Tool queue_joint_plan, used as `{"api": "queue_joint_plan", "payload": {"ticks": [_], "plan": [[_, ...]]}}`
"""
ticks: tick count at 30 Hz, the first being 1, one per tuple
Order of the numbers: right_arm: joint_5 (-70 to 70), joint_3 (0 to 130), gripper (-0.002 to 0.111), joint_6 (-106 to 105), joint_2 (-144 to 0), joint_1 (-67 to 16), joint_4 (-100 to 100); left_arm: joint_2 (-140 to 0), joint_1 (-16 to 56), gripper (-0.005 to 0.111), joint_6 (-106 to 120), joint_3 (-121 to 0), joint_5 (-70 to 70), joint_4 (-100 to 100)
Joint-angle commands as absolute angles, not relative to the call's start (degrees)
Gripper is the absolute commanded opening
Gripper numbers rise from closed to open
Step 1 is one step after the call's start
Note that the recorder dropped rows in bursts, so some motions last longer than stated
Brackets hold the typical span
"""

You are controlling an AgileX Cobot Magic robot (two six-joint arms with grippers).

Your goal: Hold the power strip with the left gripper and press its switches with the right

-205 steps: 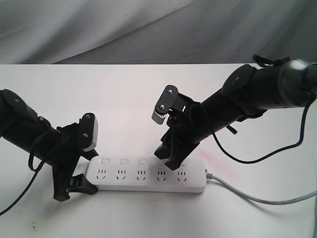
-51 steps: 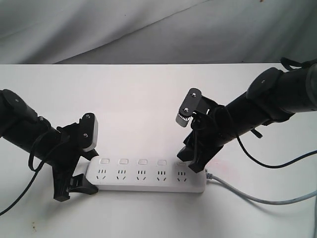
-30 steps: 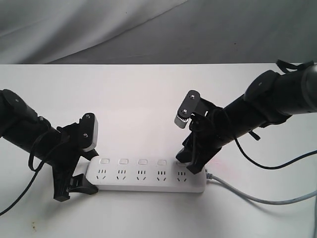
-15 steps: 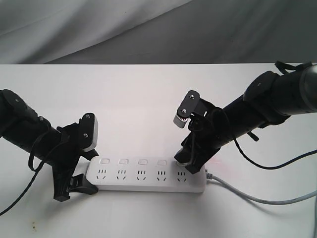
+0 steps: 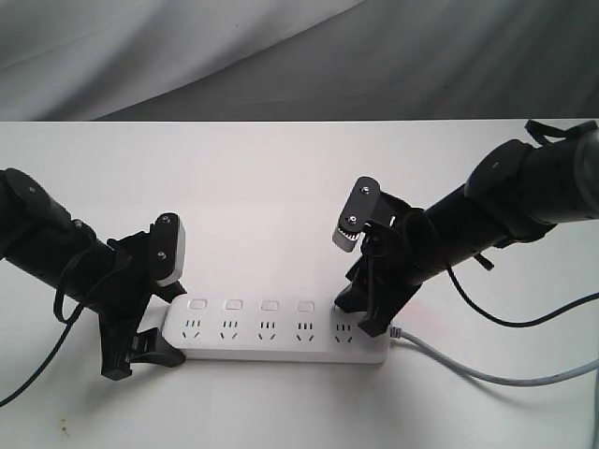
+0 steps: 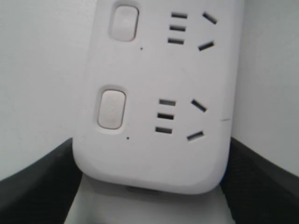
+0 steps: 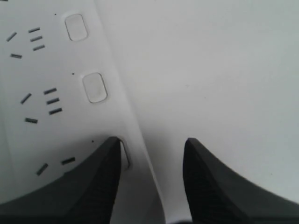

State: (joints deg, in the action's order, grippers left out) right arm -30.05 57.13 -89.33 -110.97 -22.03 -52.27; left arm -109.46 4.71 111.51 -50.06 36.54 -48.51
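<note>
The white power strip [image 5: 281, 339] lies flat on the white table, its row of small switches [image 5: 233, 305] along the far edge. My left gripper [image 5: 159, 327] is shut on the strip's left end. In the left wrist view its black fingers [image 6: 37, 182] flank the rounded end of the power strip [image 6: 154, 140], with two switches [image 6: 112, 108] showing. My right gripper [image 5: 358, 316] stands open over the strip's right end. In the right wrist view the right gripper [image 7: 152, 142] has one fingertip [image 7: 110, 154] lying over the last switch [image 7: 125, 157], mostly hiding it; the other hangs over bare table.
A grey cord [image 5: 487, 374] runs from the strip's right end off to the right. A thin black cable [image 5: 524, 313] loops below the right arm. Grey cloth [image 5: 281, 56] hangs behind the table's far edge.
My right gripper has edged slightly to the right and lower at the strip's right end. The left gripper and the strip have not moved.
</note>
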Motion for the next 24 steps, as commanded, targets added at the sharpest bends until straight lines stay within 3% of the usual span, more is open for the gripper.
{"api": "queue_joint_plan", "payload": {"ticks": [1,18,24], "plan": [[-28.7,55.9,0.041,-90.5,-112.4,-22.2,-50.7,-109.5,4.6,0.060,111.4,-50.3,36.0,-49.0],[-24.7,51.6,0.040,-84.7,-81.6,-22.3,-55.3,-109.5,4.6,0.060,111.4,-50.3,36.0,-49.0],[-14.6,40.0,0.027,-84.7,-61.8,-22.3,-57.1,-109.5,4.6,0.060,111.4,-50.3,36.0,-49.0]]}}
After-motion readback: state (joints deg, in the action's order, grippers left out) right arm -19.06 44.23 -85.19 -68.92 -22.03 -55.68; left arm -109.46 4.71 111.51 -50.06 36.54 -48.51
